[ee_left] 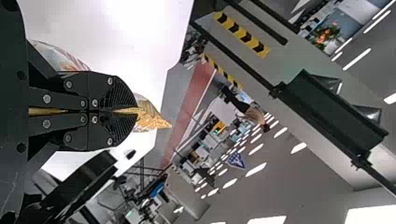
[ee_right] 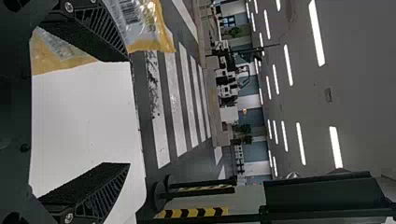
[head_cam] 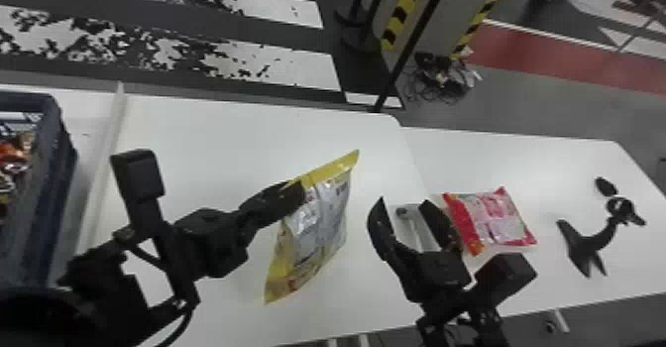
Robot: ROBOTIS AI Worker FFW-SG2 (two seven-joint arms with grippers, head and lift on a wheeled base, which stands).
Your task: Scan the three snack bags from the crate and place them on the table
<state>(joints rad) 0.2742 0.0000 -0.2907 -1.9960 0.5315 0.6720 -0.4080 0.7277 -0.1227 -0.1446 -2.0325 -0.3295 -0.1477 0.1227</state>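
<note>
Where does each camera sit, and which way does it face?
Head view: on the robot's head, looking forward and down at the table; left arm and right arm show.
Left wrist view: on that wrist, facing the room past the left tool.
Right wrist view: likewise, facing striped floor past the right tool.
All share the yellow bag.

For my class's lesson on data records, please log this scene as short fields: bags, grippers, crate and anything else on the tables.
yellow bag: upright, tilted, in left gripper
left gripper: shut on the bag
right gripper: fingers apart, between yellow and red bags in the head view
red bag: lying on the right-hand table
crate: far left, packets inside
other: black object right of the red bag, use unclear
</note>
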